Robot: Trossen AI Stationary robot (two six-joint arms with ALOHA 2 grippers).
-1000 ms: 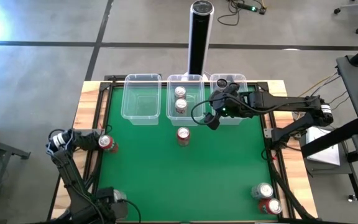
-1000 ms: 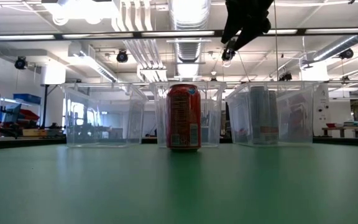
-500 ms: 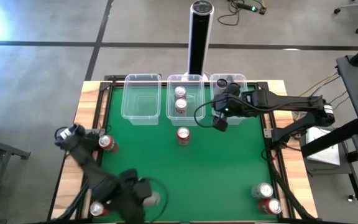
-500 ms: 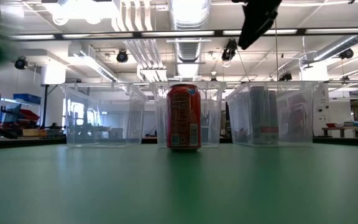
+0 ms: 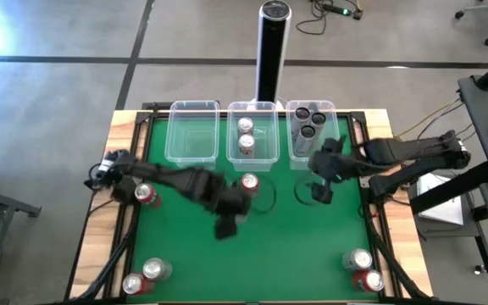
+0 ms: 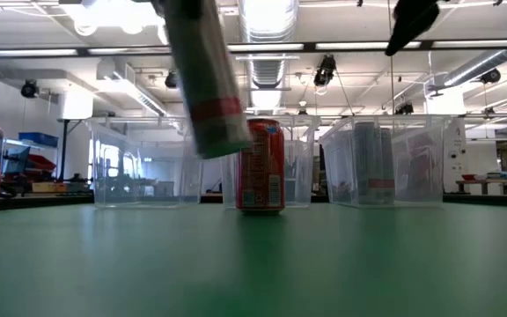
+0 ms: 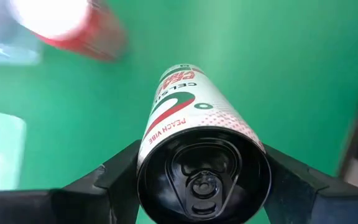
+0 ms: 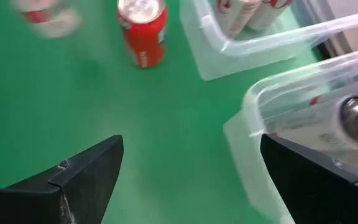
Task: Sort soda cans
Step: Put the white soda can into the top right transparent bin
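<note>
My left gripper (image 5: pixel 227 222) hangs over the middle of the green mat, shut on a silver-white soda can with red print (image 7: pixel 194 118). In the low view that can (image 6: pixel 208 97) hangs tilted, well above the mat. A red can (image 5: pixel 250 183) stands upright just beyond it, in front of the middle tub (image 5: pixel 268 158). My right gripper (image 5: pixel 318 191) is open and holds nothing; it is near the front of the right tub (image 5: pixel 294 157), which holds dark cans (image 5: pixel 309 120). My left gripper pinches the silver-white can's round wall near its top end (image 7: pixel 143 163) between its two fingers (image 7: pixel 114 180), one on each side. The fingers slant down from above. The can is lifted clear of the mat and tilted, its bottom end lowest.
Three clear tubs line the far edge; the left tub (image 5: pixel 169 151) is empty and the middle one holds two cans (image 5: pixel 246 135). More cans stand at the left edge (image 5: pixel 146 195), near-left corner (image 5: pixel 153 270) and near-right corner (image 5: pixel 360 260). A tall black post (image 5: pixel 271 51) rises behind the tubs.
My left gripper has swept from the near-left corner up and toward the middle of the table, carrying the silver-white can lifted clear. My right gripper has drawn back from the right tub toward the near and right edges.
</note>
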